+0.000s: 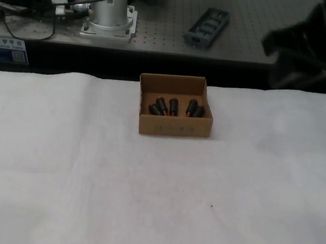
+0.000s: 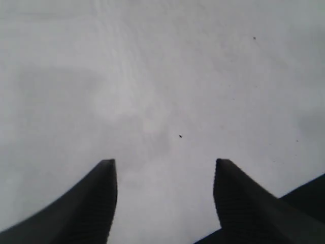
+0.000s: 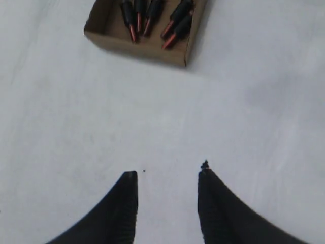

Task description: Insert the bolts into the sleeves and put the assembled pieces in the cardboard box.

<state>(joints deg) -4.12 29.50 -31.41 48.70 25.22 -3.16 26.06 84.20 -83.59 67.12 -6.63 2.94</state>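
Toward the far edge of the white surface (image 1: 88, 166) sits the cardboard box (image 1: 174, 126), holding five assembled pieces (image 1: 173, 107) lying roughly far-to-near. The box lies ahead of the right hand (image 3: 167, 173), seemingly the nearer; it is part open and the left hand (image 2: 165, 162) gapes wide, both empty.

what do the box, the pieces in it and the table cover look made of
Cardboard box: plain brown cardboard, matte, raw cut edges. Assembled pieces: dull black sleeves, likely plastic or rubber, with reddish bolt tips; metal or plastic is unclear. Table cover: white, matte, faintly creased, probably cloth or paper.
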